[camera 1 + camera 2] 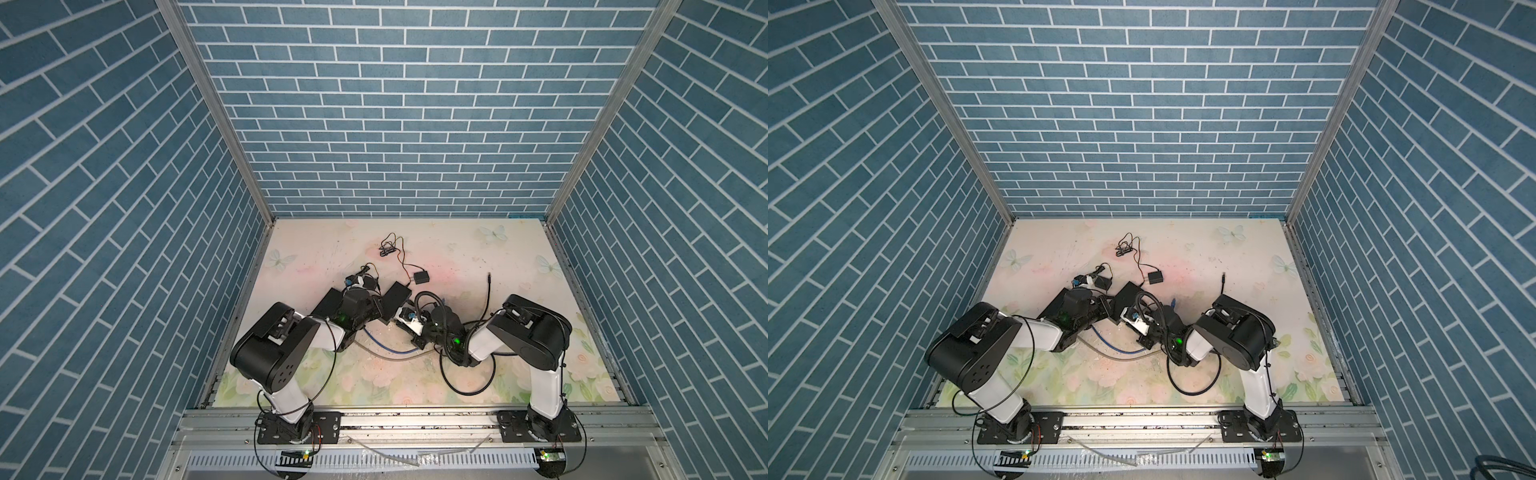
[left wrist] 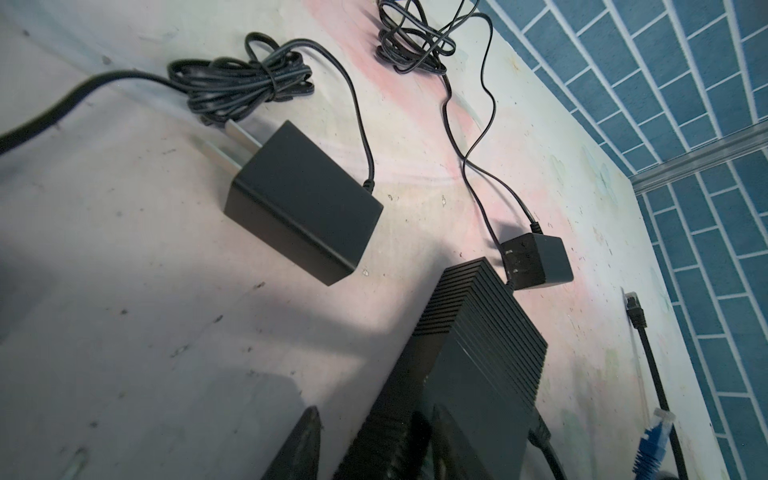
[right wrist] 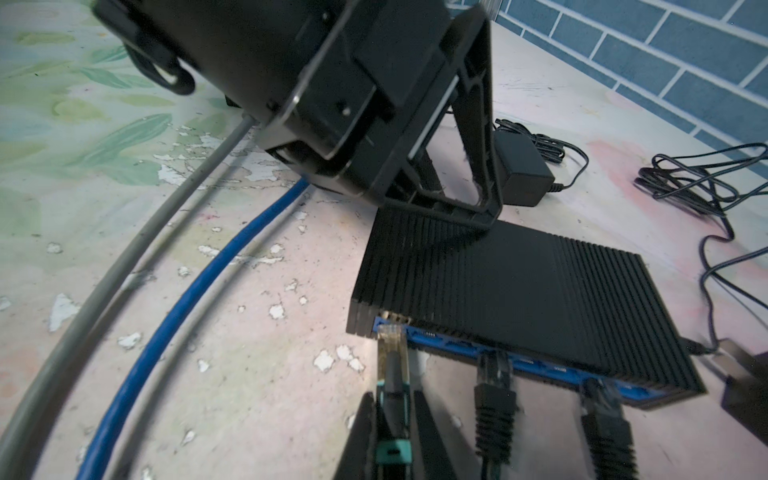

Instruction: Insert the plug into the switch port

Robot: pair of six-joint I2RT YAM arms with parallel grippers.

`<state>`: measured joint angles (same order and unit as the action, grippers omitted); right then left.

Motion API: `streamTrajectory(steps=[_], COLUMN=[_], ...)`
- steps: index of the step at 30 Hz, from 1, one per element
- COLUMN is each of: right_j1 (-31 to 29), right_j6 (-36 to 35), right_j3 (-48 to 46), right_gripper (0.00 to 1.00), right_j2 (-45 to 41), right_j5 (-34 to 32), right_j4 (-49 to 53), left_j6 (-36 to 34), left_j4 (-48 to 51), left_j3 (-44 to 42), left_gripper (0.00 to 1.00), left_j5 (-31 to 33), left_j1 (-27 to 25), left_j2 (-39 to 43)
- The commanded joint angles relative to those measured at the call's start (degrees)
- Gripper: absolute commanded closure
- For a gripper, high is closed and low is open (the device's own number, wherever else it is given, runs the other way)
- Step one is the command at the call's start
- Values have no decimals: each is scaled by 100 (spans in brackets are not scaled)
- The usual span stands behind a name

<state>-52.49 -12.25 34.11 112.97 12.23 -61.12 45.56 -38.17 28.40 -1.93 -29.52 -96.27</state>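
Observation:
The switch (image 3: 519,286) is a black ribbed box with a blue port face (image 3: 453,343), lying on the floral table; it shows in both top views (image 1: 397,296) (image 1: 1128,296). My right gripper (image 3: 392,399) is shut on the plug (image 3: 390,345), which has a clear tip and a teal boot. The tip sits at the mouth of the end port. My left gripper (image 2: 376,411) is open and straddles the switch's far edge (image 2: 490,345). One finger (image 3: 484,208) rests on the ribbed top; the other finger (image 2: 305,440) stands off the side over bare table.
Two black plugs (image 3: 494,386) (image 3: 602,411) sit in other ports. A blue cable (image 3: 187,311) and a grey cable (image 3: 104,282) curve across the table. Two power adapters (image 2: 303,203) (image 2: 536,257) with bundled cords lie behind the switch. A loose black plug (image 2: 636,316) lies near the wall.

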Motion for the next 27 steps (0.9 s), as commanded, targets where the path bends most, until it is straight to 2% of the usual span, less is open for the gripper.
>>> streamTrajectory(steps=[1, 6, 10, 14, 22, 27], right_j1=[-38, -87, -85, -88, -82, -86], right_j6=[292, 379, 555, 648, 834, 893], right_j3=[51, 147, -9, -57, -212, -229], right_gripper=[100, 100, 100, 100, 100, 100], right_j2=[160, 223, 312, 263, 185, 79], right_j5=[-115, -399, -603, -685, -1118, -1149], right_j4=[-556, -219, -807, -891, -809, -544], left_j6=[174, 267, 329, 313, 123, -144], left_j4=[113, -71, -221, -244, -138, -364], left_j3=[-36, 6, -52, -111, -1, 45], left_gripper=[57, 58, 58, 59, 59, 59], left_j5=[-454, -461, -465, -452, -483, -637], left_j1=[-320, -497, -541, -538, -537, -540], left_j2=[-229, -442, -515, -464, -375, -397])
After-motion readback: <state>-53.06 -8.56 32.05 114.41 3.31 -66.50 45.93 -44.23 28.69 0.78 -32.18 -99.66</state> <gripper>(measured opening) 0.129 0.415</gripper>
